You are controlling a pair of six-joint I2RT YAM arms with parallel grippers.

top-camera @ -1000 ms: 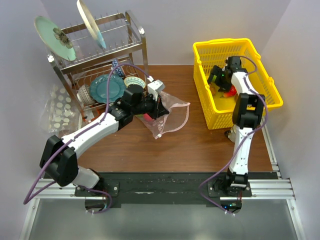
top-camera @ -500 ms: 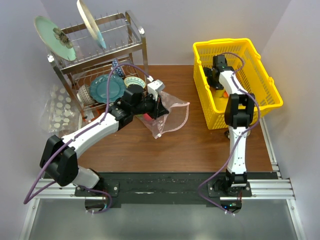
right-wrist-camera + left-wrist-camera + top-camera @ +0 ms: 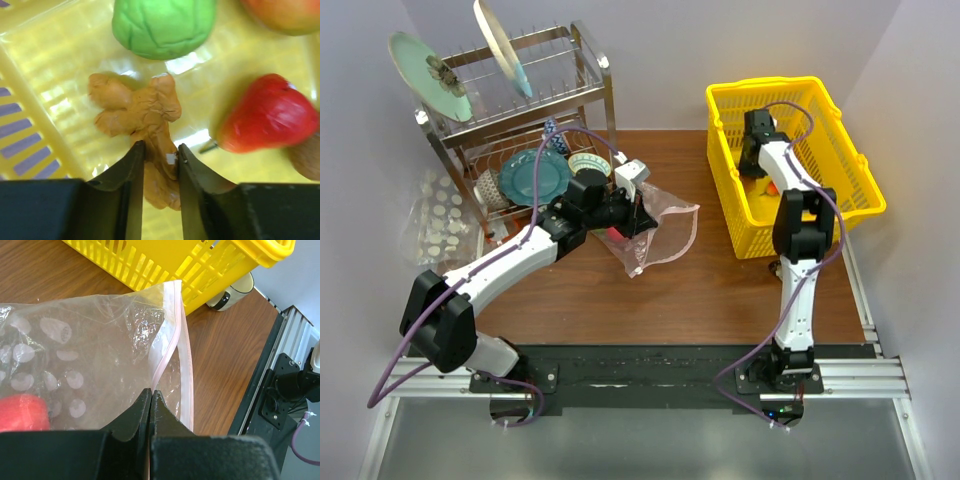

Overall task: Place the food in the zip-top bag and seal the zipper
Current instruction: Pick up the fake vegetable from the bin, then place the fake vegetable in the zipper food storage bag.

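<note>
Now that its jaws have drawn in from wide open, the right gripper [image 3: 159, 150] pinches the tan ginger-shaped food [image 3: 145, 107] on the floor of the yellow basket [image 3: 760, 87], beside a green piece [image 3: 160, 22] and a red piece [image 3: 270, 117] (both untouched). Left of the basket, the left gripper [image 3: 151, 395] stays clenched on the zip-top bag [image 3: 100, 340] by its zipper [image 3: 181, 330]. Lifting the ginger out looks next.

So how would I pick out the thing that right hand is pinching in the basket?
Look in the yellow basket at the far right of the table. On its floor, pinched by the right hand, lies a tan ginger root. It is knobbly and branched, unlike the round green vegetable and the smooth red fruit beside it.
</note>
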